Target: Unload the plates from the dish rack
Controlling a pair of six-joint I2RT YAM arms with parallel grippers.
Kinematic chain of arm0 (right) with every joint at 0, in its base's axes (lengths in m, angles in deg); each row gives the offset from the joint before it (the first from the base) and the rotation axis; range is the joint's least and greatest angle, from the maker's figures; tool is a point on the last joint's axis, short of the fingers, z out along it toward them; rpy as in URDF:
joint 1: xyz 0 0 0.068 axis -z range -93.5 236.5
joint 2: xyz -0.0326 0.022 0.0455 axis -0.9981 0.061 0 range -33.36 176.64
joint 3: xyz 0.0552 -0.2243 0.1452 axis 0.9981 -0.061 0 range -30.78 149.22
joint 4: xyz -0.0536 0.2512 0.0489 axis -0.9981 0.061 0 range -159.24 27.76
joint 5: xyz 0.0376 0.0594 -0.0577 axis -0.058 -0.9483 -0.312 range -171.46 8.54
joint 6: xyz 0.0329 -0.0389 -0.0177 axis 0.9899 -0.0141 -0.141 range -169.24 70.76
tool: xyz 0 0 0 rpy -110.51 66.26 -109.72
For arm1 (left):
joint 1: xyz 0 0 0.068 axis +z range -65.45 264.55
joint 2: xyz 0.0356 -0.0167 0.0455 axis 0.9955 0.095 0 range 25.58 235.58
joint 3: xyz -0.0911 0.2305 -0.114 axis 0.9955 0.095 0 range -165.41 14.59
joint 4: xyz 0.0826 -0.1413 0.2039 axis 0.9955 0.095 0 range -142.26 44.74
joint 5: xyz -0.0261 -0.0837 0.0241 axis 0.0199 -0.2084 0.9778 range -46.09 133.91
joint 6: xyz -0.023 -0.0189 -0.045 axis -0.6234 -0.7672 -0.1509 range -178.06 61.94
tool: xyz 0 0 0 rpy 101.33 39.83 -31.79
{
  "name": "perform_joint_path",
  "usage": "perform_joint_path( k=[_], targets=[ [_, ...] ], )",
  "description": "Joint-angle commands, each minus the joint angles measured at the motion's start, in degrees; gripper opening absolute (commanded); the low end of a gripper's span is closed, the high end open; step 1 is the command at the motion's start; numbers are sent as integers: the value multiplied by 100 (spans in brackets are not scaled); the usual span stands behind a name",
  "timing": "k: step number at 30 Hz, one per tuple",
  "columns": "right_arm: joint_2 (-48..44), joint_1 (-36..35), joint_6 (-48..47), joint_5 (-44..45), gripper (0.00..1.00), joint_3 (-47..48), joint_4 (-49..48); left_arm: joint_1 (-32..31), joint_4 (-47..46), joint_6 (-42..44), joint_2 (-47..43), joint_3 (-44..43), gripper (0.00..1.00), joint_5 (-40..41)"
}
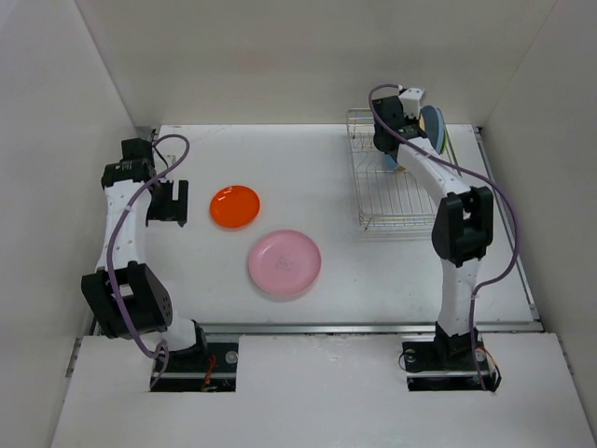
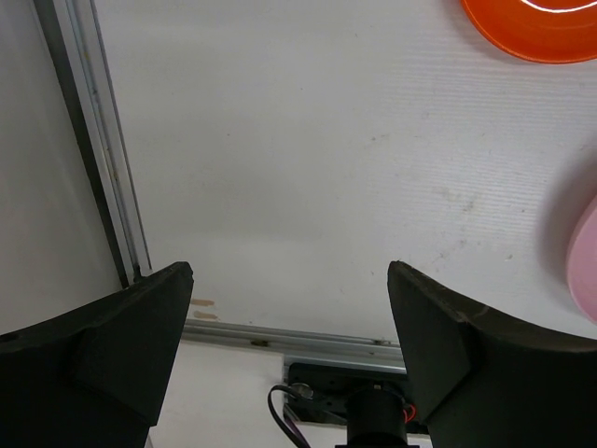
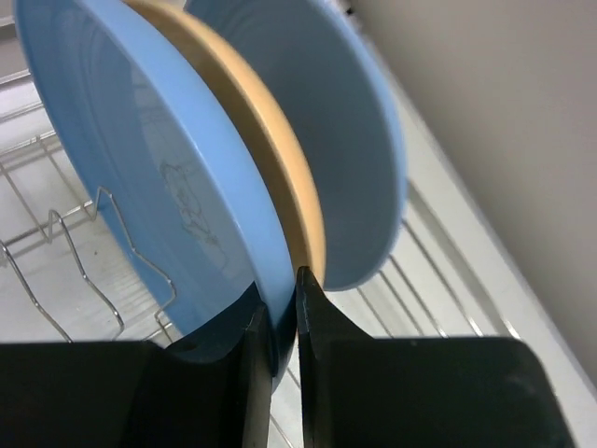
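The right claw is being pressed shut on the nearest rim of the front blue plate, whose edge is being pinched between the two fingers. That plate is being propped upright at the far end of the dish rack, with a tan plate and a second blue plate crowded close behind it. The left claw is being held wide open over the bare table, gripping nothing, near an orange plate and a pink plate lying flat. The gripped plate is being judged stiff, light and smooth, probably plastic, so slipping or swinging in a thin rim pinch is being counted as the main risk. A hold set deep over the rim, clear of the tan neighbour and the wire dividers, is being judged best.
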Motion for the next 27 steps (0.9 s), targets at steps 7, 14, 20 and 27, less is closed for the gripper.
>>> perform_joint_path(
  k=[7, 14, 20, 27],
  targets=[
    [-1621, -539, -1205, 1590, 0, 297, -1143, 7, 213, -59, -299, -120, 84, -223],
    [-3010, -1470, -1330, -152, 0, -721, -847, 7, 213, -7, -695, 11, 84, -285],
    [-3248, -2191, -1277, -5302, 0, -2187, -273, 7, 336, -7, -747, 11, 84, -469],
    [-2582, -2333, -1110, -7540, 0, -3086, -616, 7, 336, -7, -800, 11, 84, -469]
  ],
)
